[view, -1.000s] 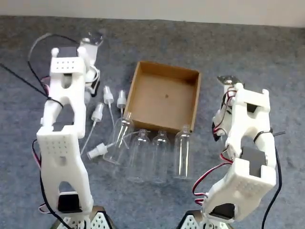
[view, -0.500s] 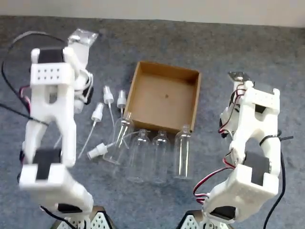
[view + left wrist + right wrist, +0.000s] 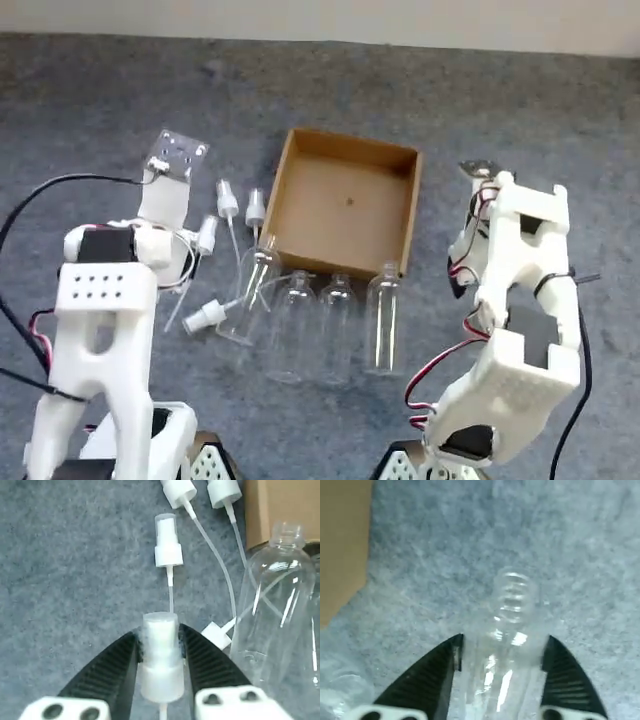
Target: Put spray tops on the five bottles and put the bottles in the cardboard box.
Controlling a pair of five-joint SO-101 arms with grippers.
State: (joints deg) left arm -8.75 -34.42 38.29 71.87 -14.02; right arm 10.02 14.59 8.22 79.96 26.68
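Note:
My left gripper [image 3: 158,631] is shut on a white spray top [image 3: 160,655], held just above the grey carpet. Three loose spray tops [image 3: 167,542] lie beyond it, toward the cardboard box [image 3: 280,505]. A fourth loose top [image 3: 203,318] lies beside a tilted clear bottle [image 3: 250,290]. Three more clear bottles [image 3: 337,318] lie in a row at the box's near wall, necks toward it. The brown box [image 3: 340,220] holds nothing. My right gripper [image 3: 502,642] is closing around a fifth clear bottle [image 3: 512,605], to the right of the box [image 3: 340,545], neck pointing away from the wrist.
The left arm [image 3: 100,300] stands over the carpet left of the spray tops. The right arm [image 3: 520,260] stands right of the box and bottle row. Bare grey carpet lies behind the box and between box and right arm.
The left arm has drawn back from the far left corner toward the near side, beside the spray tops. The right arm shifted slightly away from the box and back again.

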